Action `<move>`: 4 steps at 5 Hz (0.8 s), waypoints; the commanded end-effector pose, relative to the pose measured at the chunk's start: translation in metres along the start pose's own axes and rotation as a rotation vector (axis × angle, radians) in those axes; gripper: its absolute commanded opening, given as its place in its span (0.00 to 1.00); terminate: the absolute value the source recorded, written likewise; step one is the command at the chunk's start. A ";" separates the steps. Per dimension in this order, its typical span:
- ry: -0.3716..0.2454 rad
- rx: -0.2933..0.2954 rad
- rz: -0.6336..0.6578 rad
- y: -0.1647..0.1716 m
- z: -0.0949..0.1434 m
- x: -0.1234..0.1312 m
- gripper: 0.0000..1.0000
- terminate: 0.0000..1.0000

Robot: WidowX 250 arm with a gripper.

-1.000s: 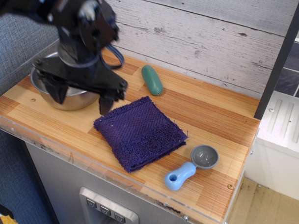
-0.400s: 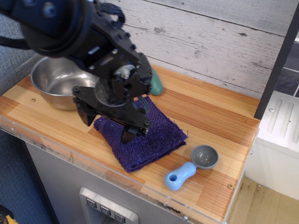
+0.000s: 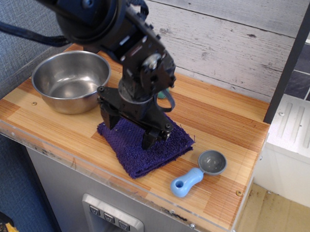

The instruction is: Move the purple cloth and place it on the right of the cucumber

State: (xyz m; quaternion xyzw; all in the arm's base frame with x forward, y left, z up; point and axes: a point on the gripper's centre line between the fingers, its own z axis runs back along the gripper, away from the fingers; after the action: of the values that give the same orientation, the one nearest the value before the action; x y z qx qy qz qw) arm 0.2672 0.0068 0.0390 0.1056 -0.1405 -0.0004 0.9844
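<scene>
Dark purple, roughly square folded terry cloth (image 3: 144, 146) is lying flat near the front edge of the counter (image 3: 221, 123), about midway along it, frayed fringe showing on the right side. Judging it light, limp and grippy; it will likely sag and unfold when lifted, so a pinch through the folded layers near the middle or a thick corner is looking safest.

Black two-fingered tool (image 3: 130, 126) is hanging directly over the cloth, fingers spread wide apart and pointing down, tips at or just above the pile; contact is hard to call from this angle. Nothing clamped.

Small teal-green oblong toy cucumber (image 3: 162, 96) is sitting behind the cloth toward the back edge, almost wholly hidden by the tool body; only a sliver is showing, so its lie is unclear. The cloth's back edge is covered too.

Round steel bowl (image 3: 69, 82) is occupying the back-left corner. Light blue scoop with a grey cup (image 3: 199, 173) is resting near the front-right corner, just beside the cloth.
</scene>
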 end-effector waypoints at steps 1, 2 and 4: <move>0.057 -0.110 0.036 0.015 0.010 0.010 1.00 0.00; 0.071 -0.112 0.039 0.017 0.004 0.008 1.00 0.00; 0.080 -0.105 -0.006 0.009 -0.004 0.003 1.00 0.00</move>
State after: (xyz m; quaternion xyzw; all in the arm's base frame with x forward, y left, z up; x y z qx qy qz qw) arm 0.2711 0.0123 0.0288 0.0498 -0.0835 -0.0004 0.9953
